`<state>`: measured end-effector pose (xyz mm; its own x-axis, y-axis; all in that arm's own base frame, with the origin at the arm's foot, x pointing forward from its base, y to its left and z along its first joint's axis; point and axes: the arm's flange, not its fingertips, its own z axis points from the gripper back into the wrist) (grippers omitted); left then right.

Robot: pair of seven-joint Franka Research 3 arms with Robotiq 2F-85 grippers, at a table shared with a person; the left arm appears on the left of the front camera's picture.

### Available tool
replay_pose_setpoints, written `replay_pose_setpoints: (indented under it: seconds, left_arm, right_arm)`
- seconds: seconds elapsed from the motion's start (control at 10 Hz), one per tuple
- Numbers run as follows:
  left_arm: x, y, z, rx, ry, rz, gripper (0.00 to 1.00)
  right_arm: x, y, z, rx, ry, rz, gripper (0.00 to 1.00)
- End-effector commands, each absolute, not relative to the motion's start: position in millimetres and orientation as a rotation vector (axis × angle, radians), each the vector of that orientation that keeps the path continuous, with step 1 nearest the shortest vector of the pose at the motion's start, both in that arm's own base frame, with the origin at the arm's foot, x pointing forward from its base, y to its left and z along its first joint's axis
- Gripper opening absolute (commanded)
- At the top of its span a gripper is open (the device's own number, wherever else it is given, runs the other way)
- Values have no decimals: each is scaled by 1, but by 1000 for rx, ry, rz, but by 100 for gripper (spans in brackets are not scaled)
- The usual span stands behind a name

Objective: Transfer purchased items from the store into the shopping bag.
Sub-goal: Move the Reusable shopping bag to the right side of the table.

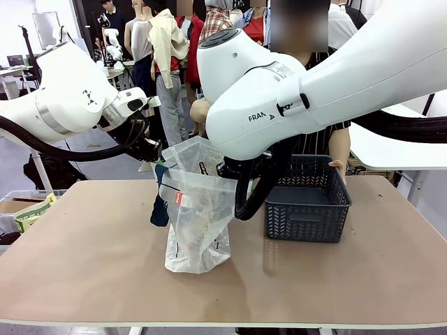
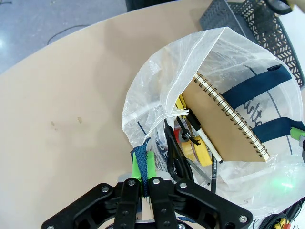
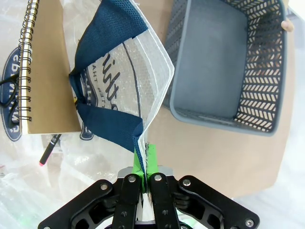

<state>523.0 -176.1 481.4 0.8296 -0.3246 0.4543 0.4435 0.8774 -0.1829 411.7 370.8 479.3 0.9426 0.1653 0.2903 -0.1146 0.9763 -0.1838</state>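
My left gripper is clamped on the shopping bag by the dark trim at its left side, my right gripper on its right. The bag stands mid-way across the table, just left of the basket, with a notebook, scissors and yellow piece inside.

The shopping bag stands upright on the table near the grey basket.

Dark grey lattice basket, tan table

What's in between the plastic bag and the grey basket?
Right wrist view: only a bare strip of table separates shopping bag and basket. Front view: the right arm's black cable hangs there.
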Motion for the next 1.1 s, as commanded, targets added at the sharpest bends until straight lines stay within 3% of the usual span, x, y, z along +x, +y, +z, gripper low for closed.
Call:
replay_pose_setpoints:
  seconds: [0.0, 1.0]
  left_arm:
    - [523, -174, 482, -288, -429, -409, 0]
    - [523, -174, 482, -288, -429, -409, 0]
  right_arm:
    - [410, 368, 478, -174, -309, 141, 0]
    - [410, 368, 478, -174, -309, 141, 0]
